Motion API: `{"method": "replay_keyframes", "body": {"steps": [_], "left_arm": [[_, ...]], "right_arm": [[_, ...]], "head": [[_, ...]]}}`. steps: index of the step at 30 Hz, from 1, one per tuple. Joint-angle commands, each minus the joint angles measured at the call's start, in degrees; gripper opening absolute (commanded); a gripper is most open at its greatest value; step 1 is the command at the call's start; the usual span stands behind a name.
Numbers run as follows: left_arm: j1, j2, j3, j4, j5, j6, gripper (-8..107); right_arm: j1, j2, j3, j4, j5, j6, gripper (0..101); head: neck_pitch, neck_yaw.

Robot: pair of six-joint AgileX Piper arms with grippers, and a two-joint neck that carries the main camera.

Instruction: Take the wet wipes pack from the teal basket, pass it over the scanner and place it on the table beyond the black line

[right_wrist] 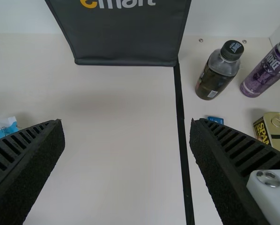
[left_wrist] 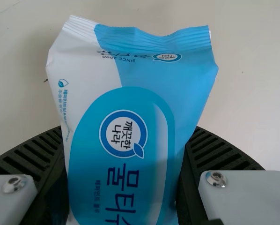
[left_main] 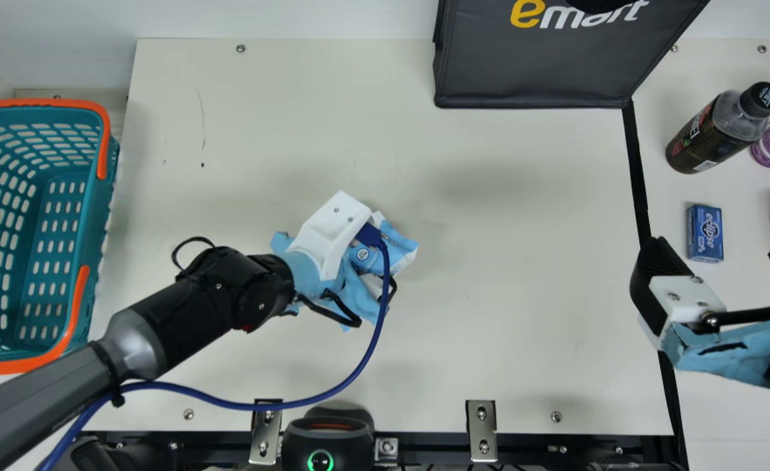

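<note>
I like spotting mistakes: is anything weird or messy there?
Nothing looks spilled, but two marks stand out on the smooth cream table: a thin scratch-like line and a tiny black speck near the teal plastic basket.

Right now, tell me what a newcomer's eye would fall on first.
Probably the teal basket with its orange handles, at the main view's left. Then the blue-and-white wipes pack, held between the left end effector's fingers. The dark bag at the main view's top edge also stands out against the pale table.

Cream table (left_main: pixel 522 229) (thin dark scratch (left_main: pixel 202 118) and all) before a white wall (left_main: pixel 293 18)
</note>
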Motion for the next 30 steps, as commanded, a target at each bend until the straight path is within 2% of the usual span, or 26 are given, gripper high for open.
{"method": "replay_keyframes", "body": {"steps": [1,6,12,30], "left_arm": [[0.13,0.27,-0.19,0.20,0.16,-0.29,-8],[-0.51,1.49,-2.19,2.00,1.34,-3.71,-8],[-2.88,4.10,-7.10,5.55,3.57,-10.69,-8],[-8.92,16.97,-26.94,16.23,12.29,-33.51,-8]], "right_arm": [[0.00,0.00,0.00,0.00,0.00,0.00,95],[0.00,0.00,0.00,0.00,0.00,0.00,95],[0.00,0.00,0.00,0.00,0.00,0.00,95],[0.00,0.00,0.00,0.00,0.00,0.00,95]], "head": [[-1.66,0.09],[-1.66,0.09],[-1.66,0.09],[-1.66,0.09]]}}
